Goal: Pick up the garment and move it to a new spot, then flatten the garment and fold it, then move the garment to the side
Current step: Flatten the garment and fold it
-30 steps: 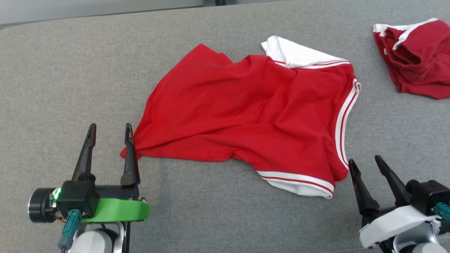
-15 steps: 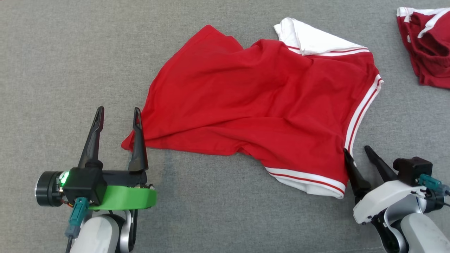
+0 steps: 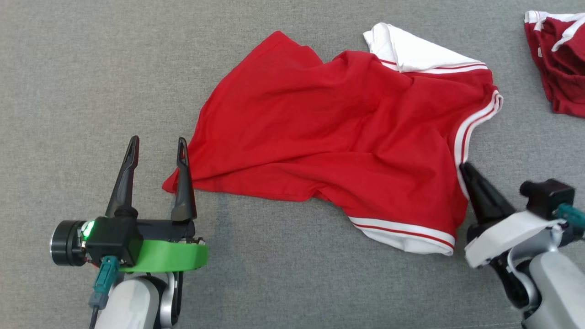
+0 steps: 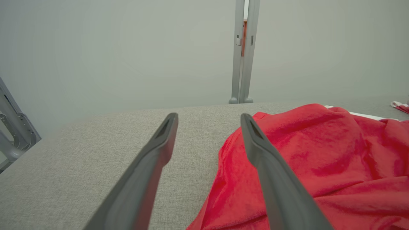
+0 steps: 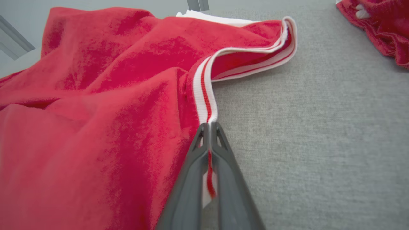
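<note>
A rumpled red garment (image 3: 329,137) with white ribbed, red-striped trim lies in soft folds on a grey woven surface (image 3: 91,68). The right gripper (image 3: 463,167) pinches the striped trim, fingers pressed together on it. The left gripper (image 3: 158,139) stands spread at the opposite corner. A second garment (image 3: 560,59), red and crumpled, lies well apart.
</note>
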